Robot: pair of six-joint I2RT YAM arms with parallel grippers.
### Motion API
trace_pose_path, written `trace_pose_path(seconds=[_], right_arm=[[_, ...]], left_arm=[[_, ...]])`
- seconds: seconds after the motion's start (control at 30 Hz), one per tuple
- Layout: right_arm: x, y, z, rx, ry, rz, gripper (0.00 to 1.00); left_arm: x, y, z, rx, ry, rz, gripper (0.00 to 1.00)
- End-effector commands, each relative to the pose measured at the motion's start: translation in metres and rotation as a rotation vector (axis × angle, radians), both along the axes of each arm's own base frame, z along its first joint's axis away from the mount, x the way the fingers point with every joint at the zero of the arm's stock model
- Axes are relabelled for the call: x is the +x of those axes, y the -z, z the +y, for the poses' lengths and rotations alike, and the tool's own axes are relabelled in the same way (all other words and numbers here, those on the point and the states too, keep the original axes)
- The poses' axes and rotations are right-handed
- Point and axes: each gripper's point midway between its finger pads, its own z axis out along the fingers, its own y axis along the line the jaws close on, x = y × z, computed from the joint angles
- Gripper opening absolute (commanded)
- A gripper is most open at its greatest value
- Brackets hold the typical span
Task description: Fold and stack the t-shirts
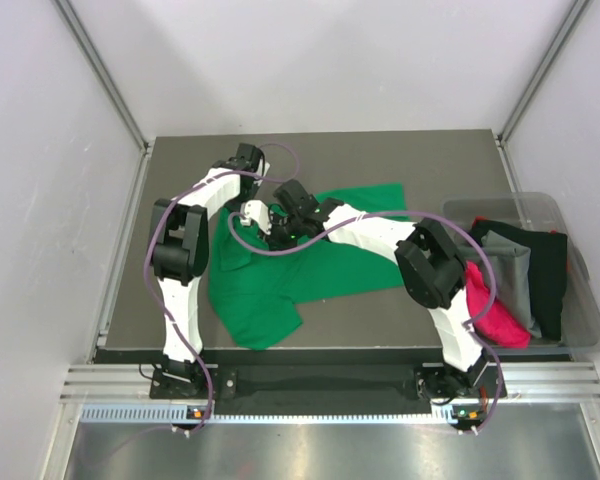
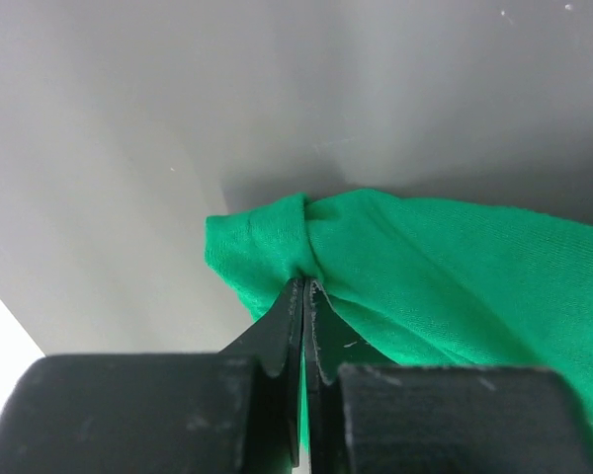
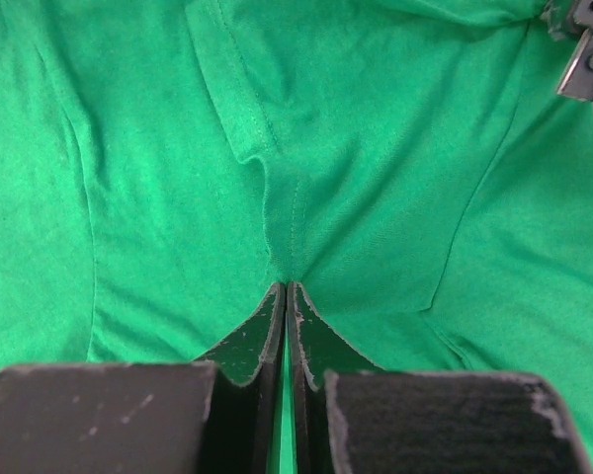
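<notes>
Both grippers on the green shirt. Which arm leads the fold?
Left, probably. The left gripper is shut on a bunched edge of the green shirt, bare table beyond, so it can carry that edge over. The right gripper pinches mid-cloth by a seam.

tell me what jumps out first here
A bright green t-shirt sprawls across the middle of the dark table, and the left arm and right arm each have their jaws pinched shut on it. At the right edge, a clear bin holds a pink shirt and a black shirt.
</notes>
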Motion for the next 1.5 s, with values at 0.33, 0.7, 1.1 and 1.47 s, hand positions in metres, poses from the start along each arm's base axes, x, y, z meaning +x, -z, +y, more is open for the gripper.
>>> trace_pose_path(seconds=[0.33,0.7,1.1,1.47], right_arm=[[0.001,0.005,0.006,0.024,-0.014,0.003,0.0],[0.0,0.009,0.005,0.019,-0.015,0.009,0.0],[-0.001,0.012,0.003,0.013,-0.012,0.015,0.0],[-0.002,0.015,0.004,0.014,-0.017,0.027,0.0]], left_arm=[[0.01,-0.069,0.03,0.015,-0.066,-0.215,0.0],[0.01,-0.059,0.034,-0.076,-0.065,-0.178,0.1],[0.001,-0.025,-0.016,-0.019,0.038,-0.079,0.26],[0.007,-0.014,-0.007,0.042,0.017,-0.077,0.24]])
